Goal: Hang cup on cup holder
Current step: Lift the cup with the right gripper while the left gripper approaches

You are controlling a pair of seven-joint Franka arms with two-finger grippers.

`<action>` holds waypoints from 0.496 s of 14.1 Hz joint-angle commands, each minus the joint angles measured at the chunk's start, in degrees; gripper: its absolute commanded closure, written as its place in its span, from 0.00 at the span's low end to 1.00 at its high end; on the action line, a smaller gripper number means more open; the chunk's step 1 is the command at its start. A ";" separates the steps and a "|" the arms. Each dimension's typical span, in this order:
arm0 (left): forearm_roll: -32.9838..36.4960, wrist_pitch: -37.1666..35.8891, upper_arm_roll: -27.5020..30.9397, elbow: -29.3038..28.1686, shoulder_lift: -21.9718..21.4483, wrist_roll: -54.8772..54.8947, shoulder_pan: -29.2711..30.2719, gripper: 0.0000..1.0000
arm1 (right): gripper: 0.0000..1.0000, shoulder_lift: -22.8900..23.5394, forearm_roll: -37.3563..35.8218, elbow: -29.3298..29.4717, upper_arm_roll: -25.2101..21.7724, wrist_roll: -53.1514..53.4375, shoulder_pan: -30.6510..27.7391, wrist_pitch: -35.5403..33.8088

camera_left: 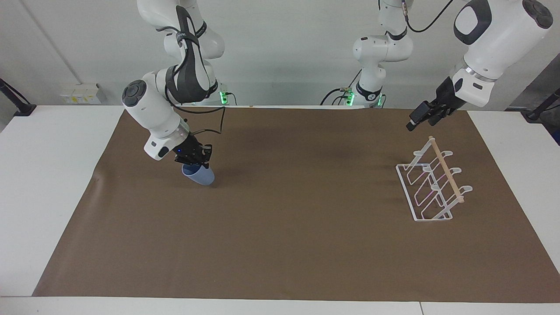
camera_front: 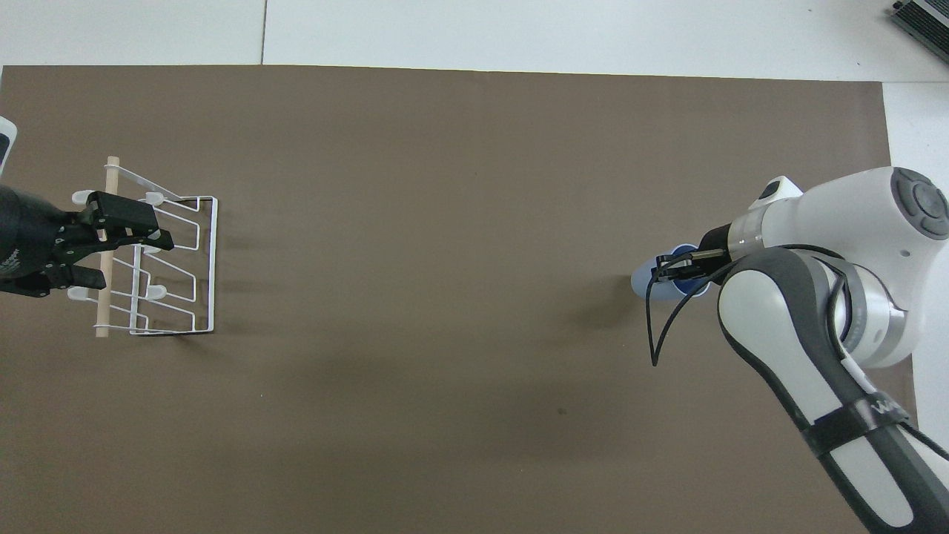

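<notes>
The light-blue cup [camera_left: 201, 176] [camera_front: 642, 282] hangs tilted just above the brown mat, toward the right arm's end of the table. My right gripper [camera_left: 192, 163] [camera_front: 671, 271] is shut on its rim, and the cup's base points toward the table's middle. The white wire cup holder [camera_left: 431, 186] [camera_front: 174, 267] with its wooden rod [camera_left: 445, 168] stands on the mat at the left arm's end, with nothing on its prongs. My left gripper [camera_left: 415, 121] [camera_front: 126, 256] hovers open above the holder's robot-side end, clear of it and holding nothing.
The brown mat [camera_left: 297, 227] covers most of the white table [camera_left: 48, 175]. A broad bare stretch of mat lies between the cup and the holder. The right arm's black cable [camera_front: 656, 334] dangles beside the cup.
</notes>
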 commanded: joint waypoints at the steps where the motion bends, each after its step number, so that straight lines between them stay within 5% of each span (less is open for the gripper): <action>1: -6.44 1.75 0.02 -2.30 -1.77 -8.09 1.25 0.00 | 1.00 0.54 4.62 1.41 4.41 -1.96 -0.71 -0.93; 7: -18.22 3.06 -0.07 -3.96 -2.29 -33.47 1.78 0.00 | 1.00 0.36 30.35 3.43 8.20 -12.56 -0.71 -0.57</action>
